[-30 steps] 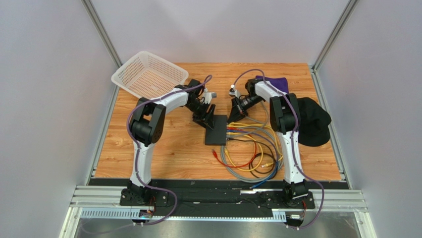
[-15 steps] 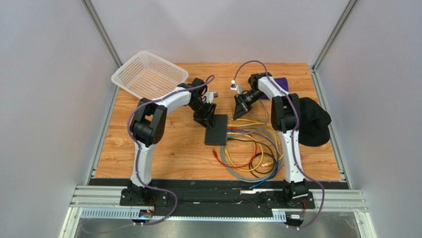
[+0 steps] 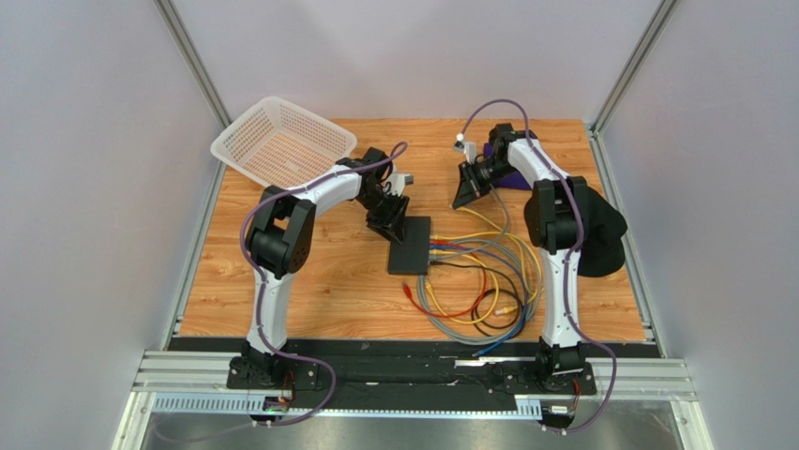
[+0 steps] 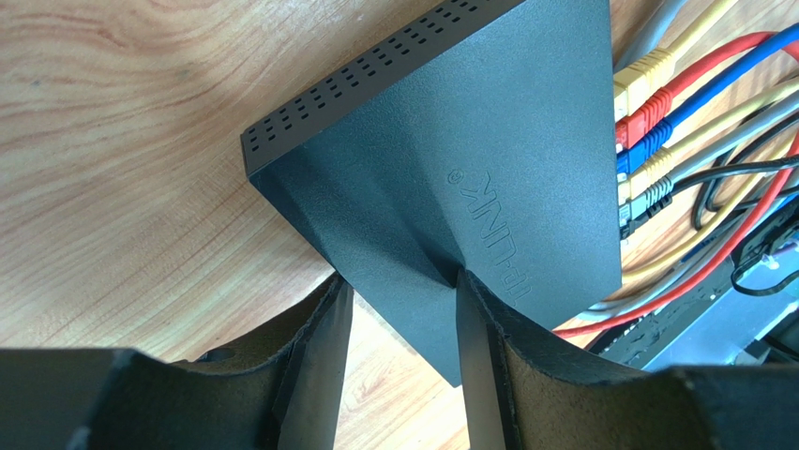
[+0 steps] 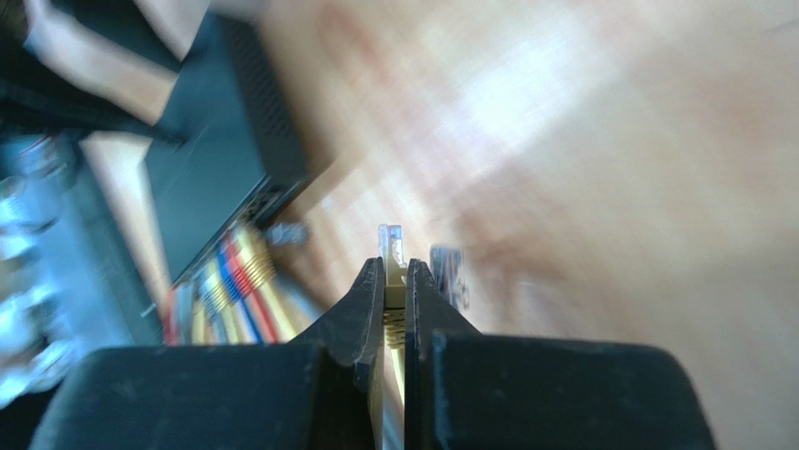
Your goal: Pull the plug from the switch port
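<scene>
The flat black switch [image 3: 410, 246] lies mid-table with its sockets facing right. In the left wrist view the switch [image 4: 450, 159] still holds yellow, red and blue plugs [image 4: 642, 111] in a row. My left gripper [image 3: 389, 225] is open. Its fingers [image 4: 328, 347] straddle and press the switch's left edge. My right gripper [image 3: 464, 195] is up and to the right of the switch, clear of it. It is shut on a yellow plug [image 5: 390, 253], whose clear tip sticks out past the fingertips. The switch [image 5: 220, 178] shows blurred at the left of the right wrist view.
Loops of yellow, red, blue, grey and black cable [image 3: 478, 286] lie right of the switch. A loose red plug [image 3: 408, 291] lies in front of it. A white basket [image 3: 281, 141] stands at the far left. A black cap [image 3: 600, 230] and a purple cloth [image 3: 525, 157] lie at the right.
My right gripper has moved away from the switch's far-right corner, up and to the right, with the yellow plug in it. The left gripper and the switch have stayed put.
</scene>
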Available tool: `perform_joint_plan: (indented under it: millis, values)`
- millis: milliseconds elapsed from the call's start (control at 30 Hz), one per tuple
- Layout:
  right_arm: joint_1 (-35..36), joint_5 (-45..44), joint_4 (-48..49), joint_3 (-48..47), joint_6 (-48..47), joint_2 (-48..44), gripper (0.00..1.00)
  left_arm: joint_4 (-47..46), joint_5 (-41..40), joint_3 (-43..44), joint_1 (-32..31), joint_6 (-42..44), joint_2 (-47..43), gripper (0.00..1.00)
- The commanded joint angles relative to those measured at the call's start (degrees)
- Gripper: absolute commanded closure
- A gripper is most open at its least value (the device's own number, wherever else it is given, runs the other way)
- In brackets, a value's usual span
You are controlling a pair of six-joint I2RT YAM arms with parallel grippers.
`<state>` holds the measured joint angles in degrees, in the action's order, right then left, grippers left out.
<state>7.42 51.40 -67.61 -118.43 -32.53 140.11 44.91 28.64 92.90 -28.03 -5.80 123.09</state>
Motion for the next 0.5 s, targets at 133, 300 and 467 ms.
perform_joint_plan:
  millis: [133,300,467]
  values:
    - [-1.9,-31.2,28.3,2.5,22.9,-9.5,0.91,-1.3,-9.2,-3.3,-1.0,4.0,0.8,0.52]
    - [-2.9,-27.7,28.9,5.1,26.5,-10.4,0.55,-2.0,-6.9,-3.0,-1.1,5.5,-0.7,0.49]
    - [-2.9,-19.9,29.0,6.9,27.6,-15.6,0.43,-3.5,-6.0,-3.3,-1.0,6.9,-4.8,0.32]
